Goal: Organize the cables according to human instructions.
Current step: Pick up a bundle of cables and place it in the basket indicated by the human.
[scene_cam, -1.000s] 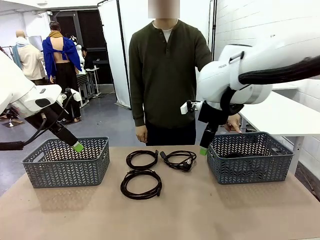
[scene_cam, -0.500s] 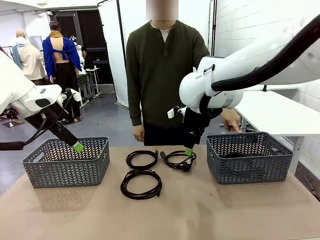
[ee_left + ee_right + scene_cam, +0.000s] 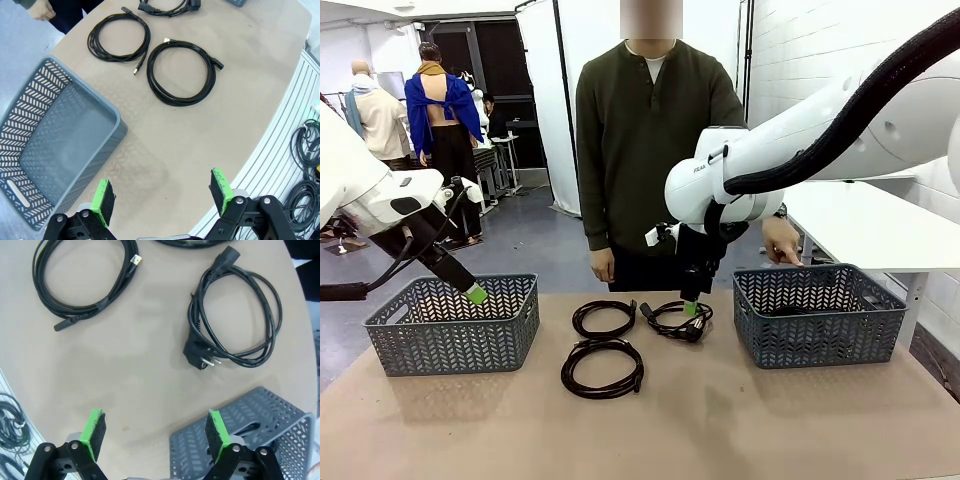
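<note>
bearing coiled cables [image 3: 602,344] and baskets [image 3: 450,340], tan tabletop [image 3: 770,420]

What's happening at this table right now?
Three coiled black cables lie on the table between two grey baskets: the far left coil, the near coil and the plug coil. The right pincer hangs open just over the plug coil, holding nothing. The left pincer hovers open at the left basket, also empty. The person's hand is at the far rim of the right basket.
</note>
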Controlling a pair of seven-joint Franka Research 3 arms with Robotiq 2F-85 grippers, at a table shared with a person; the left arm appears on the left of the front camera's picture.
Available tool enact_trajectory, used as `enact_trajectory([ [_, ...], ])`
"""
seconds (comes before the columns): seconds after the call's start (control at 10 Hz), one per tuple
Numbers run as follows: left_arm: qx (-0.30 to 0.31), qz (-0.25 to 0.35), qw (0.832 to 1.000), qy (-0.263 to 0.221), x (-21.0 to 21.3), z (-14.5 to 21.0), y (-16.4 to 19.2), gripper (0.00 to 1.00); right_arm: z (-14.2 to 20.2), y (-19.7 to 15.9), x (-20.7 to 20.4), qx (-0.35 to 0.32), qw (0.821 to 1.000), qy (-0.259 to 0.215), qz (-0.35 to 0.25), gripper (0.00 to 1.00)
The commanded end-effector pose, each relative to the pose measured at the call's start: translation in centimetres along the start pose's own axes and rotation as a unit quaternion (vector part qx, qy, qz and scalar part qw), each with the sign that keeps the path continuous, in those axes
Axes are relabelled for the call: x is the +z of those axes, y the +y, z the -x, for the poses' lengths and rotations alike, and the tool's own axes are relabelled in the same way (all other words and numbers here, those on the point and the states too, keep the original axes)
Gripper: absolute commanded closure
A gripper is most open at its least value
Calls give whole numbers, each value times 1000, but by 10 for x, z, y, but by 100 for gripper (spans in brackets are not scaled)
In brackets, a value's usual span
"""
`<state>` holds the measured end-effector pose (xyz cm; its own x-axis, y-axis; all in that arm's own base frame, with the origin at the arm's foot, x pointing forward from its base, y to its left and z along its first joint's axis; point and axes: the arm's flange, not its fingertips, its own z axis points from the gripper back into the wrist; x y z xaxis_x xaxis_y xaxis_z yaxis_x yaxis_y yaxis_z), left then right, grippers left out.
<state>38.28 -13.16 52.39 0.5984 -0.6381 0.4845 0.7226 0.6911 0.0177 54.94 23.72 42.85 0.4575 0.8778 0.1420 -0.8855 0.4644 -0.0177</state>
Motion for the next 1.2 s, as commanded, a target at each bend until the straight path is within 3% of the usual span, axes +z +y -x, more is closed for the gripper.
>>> enact_trajectory([
  [0.0,-3,6,1000,-8,0,2,2,0,4,1,1,-4,1000,-4,3,0],
  [0.7,-3,6,1000,-8,0,2,2,0,1,-1,2,-1,1000,-2,1,0],
  [1.1,-3,6,1000,-8,0,2,2,0,-41,-19,-11,28,999,-14,16,0],
])
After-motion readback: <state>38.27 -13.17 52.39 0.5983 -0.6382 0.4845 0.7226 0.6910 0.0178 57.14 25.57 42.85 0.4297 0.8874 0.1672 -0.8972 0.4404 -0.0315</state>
